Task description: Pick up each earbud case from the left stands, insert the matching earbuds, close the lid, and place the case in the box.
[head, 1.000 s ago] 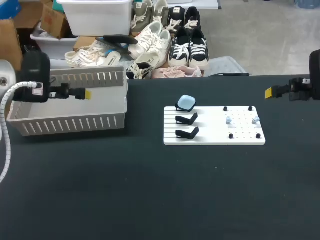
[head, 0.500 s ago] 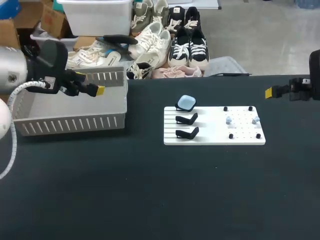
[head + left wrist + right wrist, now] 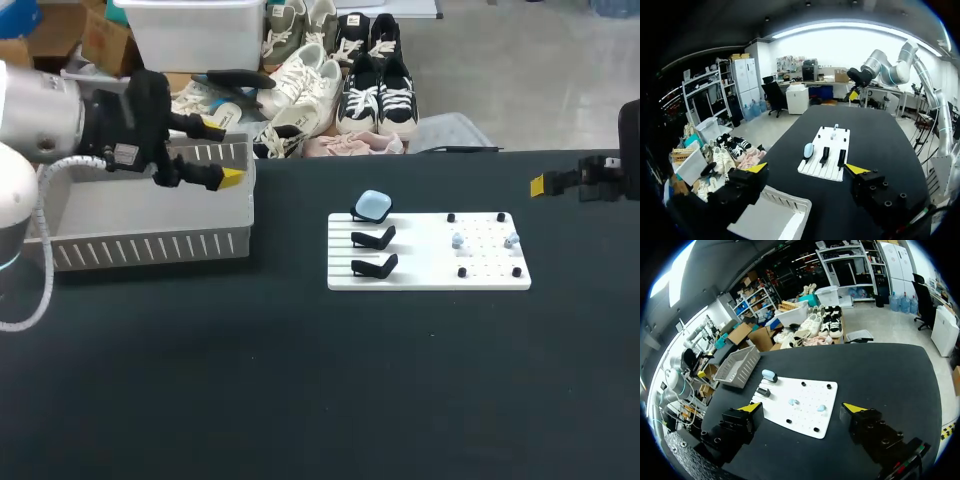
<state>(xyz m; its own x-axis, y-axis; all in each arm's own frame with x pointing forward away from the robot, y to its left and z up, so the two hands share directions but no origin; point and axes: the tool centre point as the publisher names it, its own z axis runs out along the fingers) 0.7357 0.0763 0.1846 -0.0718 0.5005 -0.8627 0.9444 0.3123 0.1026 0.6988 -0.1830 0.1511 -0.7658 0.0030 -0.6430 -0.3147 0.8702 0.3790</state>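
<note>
Left gripper: fingers spread wide, nothing held; it hangs over the right-hand end of the white slatted box, near the box's rear corner. In the left wrist view the left gripper has one yellow tip above the box and the other above the bare black bench.

Right gripper: at the right edge of the bench; only one yellow tip shows in the head view. In the right wrist view the right gripper has its fingers far apart and empty.

Earbud case: light blue, leaned on the rearmost stand of the white board, broad face tilted upward, long axis along the board's length. It is well apart from both grippers. Ahead of the left gripper, the earbud case stands at the nearer end of the board, on the side of the finger that is over the box. Ahead of the right gripper, the earbud case is at the board's farther end, just before the box.

Two black stands beside the case are unoccupied.

Two pale blue earbuds sit on the board's pegged end, apart from one another, among four black pegs; the earbuds lie directly ahead of the right gripper, between the lines of its fingers.
</note>
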